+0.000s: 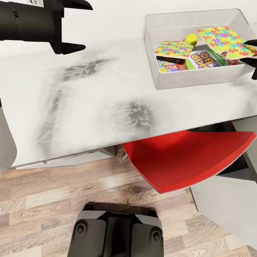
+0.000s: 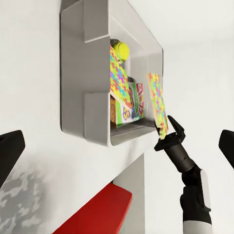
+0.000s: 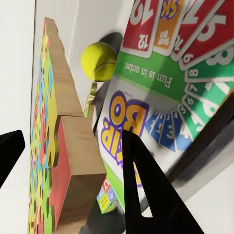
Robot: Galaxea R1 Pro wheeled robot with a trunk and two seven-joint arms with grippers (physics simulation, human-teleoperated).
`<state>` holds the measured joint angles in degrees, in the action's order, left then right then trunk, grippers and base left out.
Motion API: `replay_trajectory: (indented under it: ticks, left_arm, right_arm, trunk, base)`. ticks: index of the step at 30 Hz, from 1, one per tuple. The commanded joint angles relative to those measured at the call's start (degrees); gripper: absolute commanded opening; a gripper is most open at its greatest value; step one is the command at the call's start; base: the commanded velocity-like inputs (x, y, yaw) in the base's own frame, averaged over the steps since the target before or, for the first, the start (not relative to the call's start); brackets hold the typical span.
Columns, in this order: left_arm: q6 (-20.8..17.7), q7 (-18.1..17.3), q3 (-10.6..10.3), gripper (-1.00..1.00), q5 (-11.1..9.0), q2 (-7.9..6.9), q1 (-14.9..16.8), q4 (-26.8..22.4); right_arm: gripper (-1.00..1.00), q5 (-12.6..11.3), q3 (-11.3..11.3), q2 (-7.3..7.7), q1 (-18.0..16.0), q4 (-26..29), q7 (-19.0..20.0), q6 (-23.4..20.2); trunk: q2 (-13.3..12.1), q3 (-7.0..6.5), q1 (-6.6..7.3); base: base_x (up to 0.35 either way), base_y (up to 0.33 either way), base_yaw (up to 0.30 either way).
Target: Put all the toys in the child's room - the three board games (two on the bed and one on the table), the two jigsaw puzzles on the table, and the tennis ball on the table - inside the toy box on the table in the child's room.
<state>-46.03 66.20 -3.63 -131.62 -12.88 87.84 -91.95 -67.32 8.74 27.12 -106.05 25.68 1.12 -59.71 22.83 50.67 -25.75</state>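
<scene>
Black and pointed, the right gripper (image 1: 256, 53) pinches the edge of a multicoloured jigsaw puzzle (image 1: 226, 39) that lies tilted over the right end of the light-grey toy box (image 1: 180, 83), while the left gripper (image 1: 77, 26) hangs spread wide and empty over the pale table (image 1: 88, 101), well apart from the box. Inside the bin, the second puzzle (image 1: 173, 48) leans over the board games (image 1: 204, 59), with the yellow-green tennis ball (image 1: 191, 38) just behind them near the far wall. A red chair (image 1: 188, 158) sits tucked under the table edge above the wood-plank floor (image 1: 37, 214).
</scene>
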Motion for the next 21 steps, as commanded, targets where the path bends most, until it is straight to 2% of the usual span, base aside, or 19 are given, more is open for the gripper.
replay_trajectory:
  ticks: [1,11,21]
  left_arm:
    - [-0.1,0.5,0.0,1.0,-0.4,-0.02,0.1,0.0]
    - [-0.1,0.4,0.0,1.0,-0.4,0.16,-0.1,0.0]
    - [0.0,0.4,0.0,1.0,-0.4,0.59,-0.4,0.1]
  right_arm:
    - [-1.0,0.3,0.3,-0.03,-0.1,0.0,0.1,-0.3]
    - [-1.0,0.4,0.1,-0.34,0.1,1.4,0.1,-0.3]
    - [-1.0,0.7,-0.1,-2.68,0.2,3.2,0.0,-0.3]
  trunk:
    - [0.1,0.07,-0.03]
    - [0.1,0.07,-0.03]
    - [0.1,0.15,-0.03]
  base:
    - [0.0,0.0,0.0]
    - [0.0,0.0,0.0]
    - [0.0,0.0,0.0]
